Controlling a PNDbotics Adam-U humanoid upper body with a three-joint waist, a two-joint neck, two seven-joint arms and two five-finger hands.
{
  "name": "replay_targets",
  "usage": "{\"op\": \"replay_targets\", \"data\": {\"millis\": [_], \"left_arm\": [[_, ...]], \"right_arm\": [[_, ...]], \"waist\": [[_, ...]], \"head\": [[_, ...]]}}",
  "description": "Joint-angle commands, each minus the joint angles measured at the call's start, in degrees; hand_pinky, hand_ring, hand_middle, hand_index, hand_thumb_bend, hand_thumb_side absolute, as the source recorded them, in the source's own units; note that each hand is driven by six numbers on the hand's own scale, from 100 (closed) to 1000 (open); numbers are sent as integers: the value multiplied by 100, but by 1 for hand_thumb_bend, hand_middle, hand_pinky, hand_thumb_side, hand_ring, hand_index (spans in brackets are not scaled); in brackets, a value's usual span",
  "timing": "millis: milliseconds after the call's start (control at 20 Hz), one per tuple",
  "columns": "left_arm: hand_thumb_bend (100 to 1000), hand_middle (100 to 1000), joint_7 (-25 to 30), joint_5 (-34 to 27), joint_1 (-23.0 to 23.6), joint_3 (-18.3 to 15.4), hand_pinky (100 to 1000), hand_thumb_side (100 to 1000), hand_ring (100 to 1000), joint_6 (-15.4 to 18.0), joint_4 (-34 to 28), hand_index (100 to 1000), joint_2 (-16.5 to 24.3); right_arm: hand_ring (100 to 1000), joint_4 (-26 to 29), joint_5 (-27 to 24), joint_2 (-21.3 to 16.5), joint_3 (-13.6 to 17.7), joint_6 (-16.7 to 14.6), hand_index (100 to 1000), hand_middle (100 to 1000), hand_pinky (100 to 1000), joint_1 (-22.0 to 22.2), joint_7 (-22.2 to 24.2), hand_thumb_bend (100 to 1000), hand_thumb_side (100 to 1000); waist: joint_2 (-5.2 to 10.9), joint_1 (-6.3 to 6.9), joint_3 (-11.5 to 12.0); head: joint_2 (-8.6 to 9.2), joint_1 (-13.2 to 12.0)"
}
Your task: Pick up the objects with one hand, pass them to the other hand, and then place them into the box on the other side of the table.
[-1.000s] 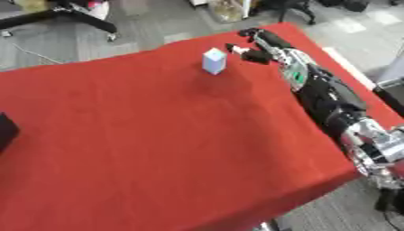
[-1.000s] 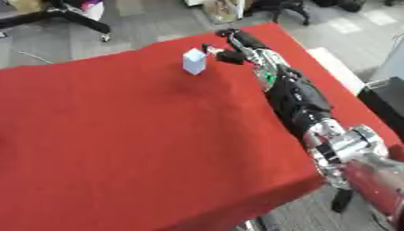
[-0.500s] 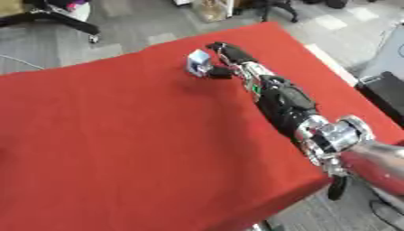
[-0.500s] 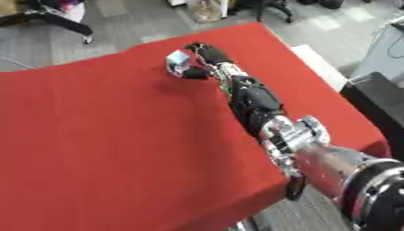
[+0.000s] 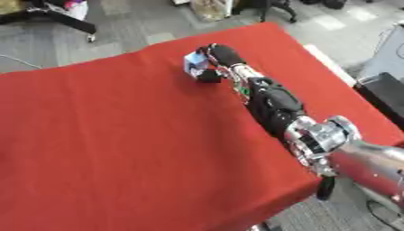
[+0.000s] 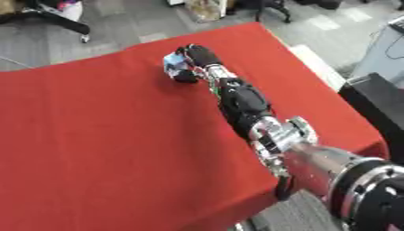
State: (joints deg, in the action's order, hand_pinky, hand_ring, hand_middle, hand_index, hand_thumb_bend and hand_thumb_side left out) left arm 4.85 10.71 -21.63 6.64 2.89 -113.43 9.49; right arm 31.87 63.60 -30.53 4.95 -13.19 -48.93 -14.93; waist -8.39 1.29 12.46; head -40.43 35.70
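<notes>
A small white and light-blue box (image 5: 194, 62) sits at the far side of the red table (image 5: 118, 135). My right hand (image 5: 218, 59) reaches across from the lower right and its fingers curl round the box, the thumb below it. The box shows only in part behind the fingers. My left hand is out of both views.
The red table's far edge runs just behind the hand, with grey floor and chair legs (image 5: 47, 18) beyond. A dark object (image 6: 378, 113) stands off the table's right edge. My right forearm (image 5: 276, 108) lies across the right part of the cloth.
The camera has swung, shifting the whole picture. My right hand has gone from beside the small box to closed round it.
</notes>
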Motion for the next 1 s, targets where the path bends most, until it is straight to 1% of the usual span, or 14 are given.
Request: {"op": "replay_targets", "data": {"millis": [50, 100, 150, 200, 400, 550, 700, 750, 850, 1000], "left_arm": [[380, 618, -24, 45, -27, -10, 769, 889, 592, -13, -117, 808, 18], [376, 618, -28, 45, -18, -9, 769, 894, 591, -18, -117, 809, 15], [376, 618, -29, 44, -7, -5, 769, 895, 591, -26, -117, 809, 11], [370, 618, -30, 46, 3, -3, 768, 902, 590, -34, -117, 809, 9], [357, 615, -39, 98, 56, -2, 768, 917, 588, -87, -117, 808, 2], [344, 614, -28, 210, 146, 16, 767, 934, 585, -191, -117, 807, -2], [318, 611, -31, 382, 250, 49, 764, 943, 582, -350, -114, 806, -7], [293, 607, -54, 443, 290, 65, 760, 947, 578, -404, -77, 805, -3], [275, 610, -117, 554, 359, 157, 759, 956, 578, -479, 34, 807, 14], [227, 620, -225, 805, 428, 297, 758, 940, 586, -514, 253, 815, 12]], "right_arm": [[578, 62, 53, 1, 32, 46, 634, 377, 761, -36, -286, 100, 688], [556, 66, 34, 8, 38, 59, 588, 346, 750, -23, -384, 100, 660], [553, 74, 6, 12, 43, 74, 583, 342, 748, -9, -493, 100, 656], [531, 83, -26, 13, 47, 86, 553, 315, 736, 2, -595, 100, 630], [500, 259, -300, 20, 53, 81, 522, 284, 722, 48, -987, 100, 610], [491, 608, -677, 29, 2, -39, 512, 276, 720, 95, -1057, 100, 614], [483, 1122, -1229, 37, -76, -118, 506, 271, 719, 169, -917, 100, 625], [481, 1361, -1468, 75, -114, -141, 505, 273, 719, 198, -846, 100, 635], [478, 1940, -2106, 157, -223, -175, 502, 275, 719, 290, -619, 100, 650], [476, 2934, -3143, 318, -432, -84, 502, 279, 720, 463, -169, 100, 681]], "waist": [[61, -11, 5], [64, -13, 0], [68, -15, -6], [72, -16, -12], [90, -20, -54], [117, -41, -124], [147, -76, -211], [162, -88, -246], [185, -109, -314], [205, -132, -388]], "head": [[80, 38], [78, 37], [73, 33], [70, 32], [63, 3], [30, -89], [11, -233], [-3, -307], [-17, -454], [-16, -637]]}}
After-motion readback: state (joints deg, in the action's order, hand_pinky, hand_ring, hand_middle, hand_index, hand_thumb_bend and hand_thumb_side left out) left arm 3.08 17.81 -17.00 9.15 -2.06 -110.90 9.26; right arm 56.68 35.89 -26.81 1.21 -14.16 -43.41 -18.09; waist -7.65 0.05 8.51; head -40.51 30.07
